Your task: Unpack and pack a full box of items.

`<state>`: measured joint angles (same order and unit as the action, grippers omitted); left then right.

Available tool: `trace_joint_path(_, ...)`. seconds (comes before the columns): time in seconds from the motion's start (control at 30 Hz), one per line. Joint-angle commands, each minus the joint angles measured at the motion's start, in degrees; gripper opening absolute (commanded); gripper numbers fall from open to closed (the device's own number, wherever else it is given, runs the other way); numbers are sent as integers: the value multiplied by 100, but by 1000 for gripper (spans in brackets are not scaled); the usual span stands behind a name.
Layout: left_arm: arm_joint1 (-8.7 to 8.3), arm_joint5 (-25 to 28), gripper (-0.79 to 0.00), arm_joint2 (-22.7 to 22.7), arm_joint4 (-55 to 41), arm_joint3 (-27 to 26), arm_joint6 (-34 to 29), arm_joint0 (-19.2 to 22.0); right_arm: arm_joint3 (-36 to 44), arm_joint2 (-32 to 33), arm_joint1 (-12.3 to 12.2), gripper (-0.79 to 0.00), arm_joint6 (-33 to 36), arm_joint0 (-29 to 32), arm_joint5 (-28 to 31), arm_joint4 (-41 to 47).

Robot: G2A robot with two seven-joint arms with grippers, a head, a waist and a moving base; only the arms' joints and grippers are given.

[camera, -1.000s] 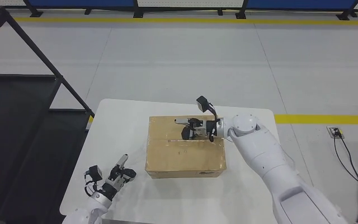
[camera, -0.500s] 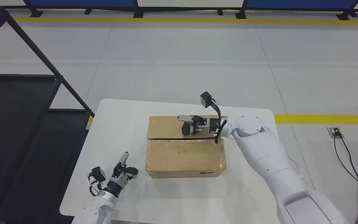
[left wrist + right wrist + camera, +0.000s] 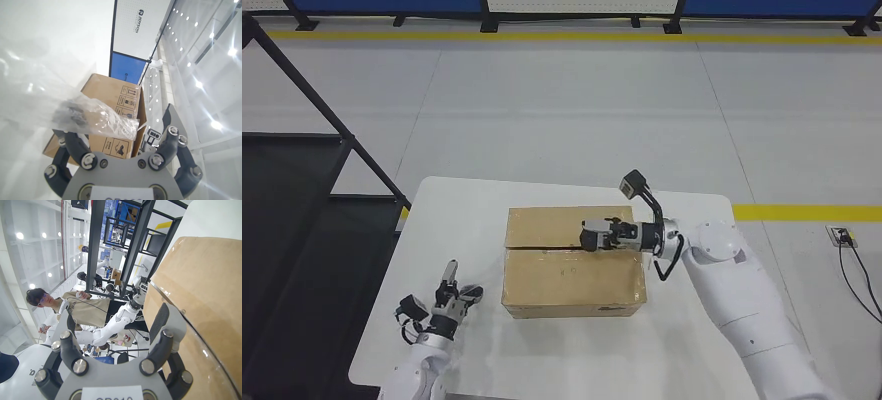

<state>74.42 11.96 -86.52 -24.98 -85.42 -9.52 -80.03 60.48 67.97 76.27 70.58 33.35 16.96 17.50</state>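
**Right arm at the box seam, left arm down by a loose plastic film**

At the front left of the tabletop (image 3: 462,220) the left gripper (image 3: 460,282) sits low, its fingers apart and clamped on nothing. A clear plastic film lies across one finger rather than between the pair. I cannot tell whether it rests on the finger or on the surface beneath.

The cardboard box (image 3: 572,280) stands mid-tabletop, up and to the right of that gripper and clear of it. Its long axis runs left to right, with the flap seam along the same line.

The right gripper (image 3: 585,238) is over the box top at the seam, fingers spread. One finger (image 3: 160,321) lies against the cardboard beside the taped edge, the other hangs free. The right arm is plainly the nearer one, so opening the flaps looks to be its job.

The box's contents are hidden, and whether the far flap has lifted is hard to make out.
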Motion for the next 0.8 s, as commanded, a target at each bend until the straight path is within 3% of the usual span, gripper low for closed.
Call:
trace_joint_path(0.0, 3, 105, 0, -52, -31, -138, 83, -82, 379, 134, -69, 0, -76, 241, -241, -137)
trace_joint_path(0.13, 7, 288, 0, -144, 82, -534, 306, -278, 733, 198, -154, 0, -277, 491, -885, -511)
trace_joint_path(0.3, 9, 370, 0, -278, 117, -929, 459, -393, 455, 141, -163, 0, -659, 400, -1164, -664)
trace_joint_path(0.77, 41, 220, 0, -296, 577, -1788, 905, -273, -308, -14, -160, 0, -539, 23, -1066, -450)
